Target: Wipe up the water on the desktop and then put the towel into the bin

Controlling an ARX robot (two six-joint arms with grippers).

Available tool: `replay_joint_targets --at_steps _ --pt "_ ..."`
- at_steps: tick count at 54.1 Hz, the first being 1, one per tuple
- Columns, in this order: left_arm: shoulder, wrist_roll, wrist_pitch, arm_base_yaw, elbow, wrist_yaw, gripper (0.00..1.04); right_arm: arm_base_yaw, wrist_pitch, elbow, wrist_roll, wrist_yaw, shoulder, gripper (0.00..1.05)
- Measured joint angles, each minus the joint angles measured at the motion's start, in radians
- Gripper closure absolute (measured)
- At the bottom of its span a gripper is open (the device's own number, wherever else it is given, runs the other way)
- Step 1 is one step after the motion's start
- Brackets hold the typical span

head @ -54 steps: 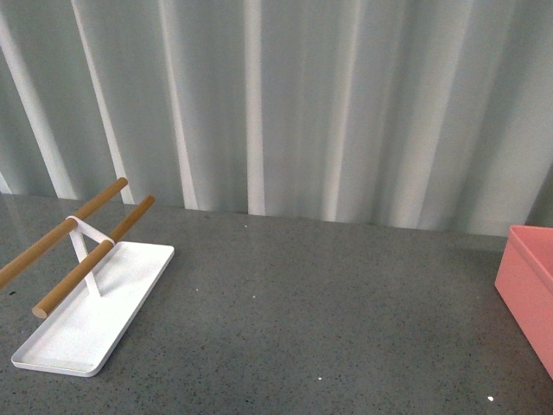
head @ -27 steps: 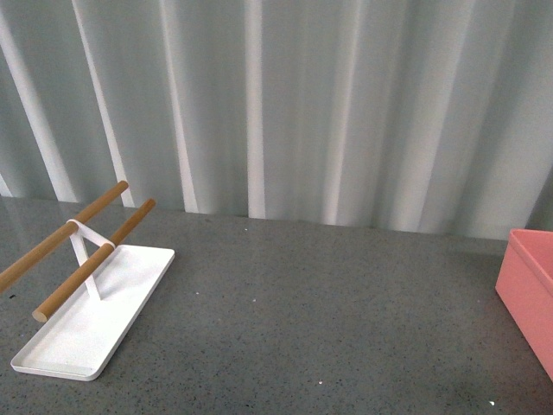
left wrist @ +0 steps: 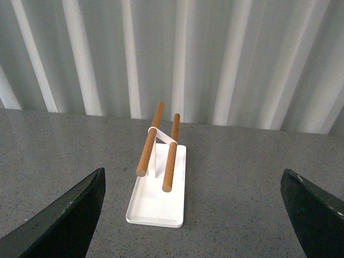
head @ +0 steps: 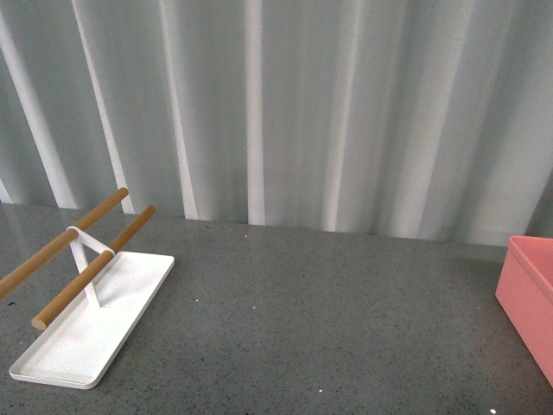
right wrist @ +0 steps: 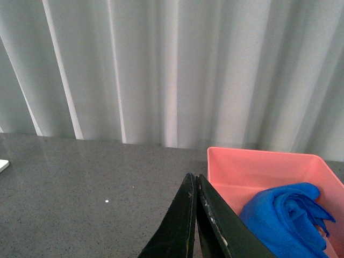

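My dark grey speckled stone-like desktop [head: 328, 303] has a faint sheen. The plush blue microfibre towel [right wrist: 287, 217] looks soft; the salmon-pink plastic bin [right wrist: 252, 172] smooth; the round wooden rods [left wrist: 171, 153] matt.

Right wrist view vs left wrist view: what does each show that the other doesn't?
Right wrist only: the pink bin with the blue towel bunched inside it, and the right end effector, its fingers pressed together, holding nothing.

Left wrist only: the white tray with its two wooden rods, framed by the widely spread left end effector.

Both: the grey desktop and the pale pleated curtain behind it.
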Motion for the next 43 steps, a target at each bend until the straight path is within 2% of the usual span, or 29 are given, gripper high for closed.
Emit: replay_joint_targets --at_steps 26,32,41,43 --pt "0.000 0.000 0.000 0.000 0.000 0.000 0.07 0.000 -0.133 0.000 0.005 0.000 -0.133 1.01" --pt "0.000 0.000 0.000 0.000 0.000 0.000 0.07 0.001 -0.301 0.000 0.006 0.003 -0.274 1.01" --pt "0.000 0.000 0.000 0.000 0.000 0.000 0.07 0.001 -0.307 0.000 0.006 0.003 -0.301 1.01" --pt "0.000 0.000 -0.001 0.000 0.000 0.000 0.07 0.001 -0.307 0.000 0.006 0.003 -0.301 0.97"
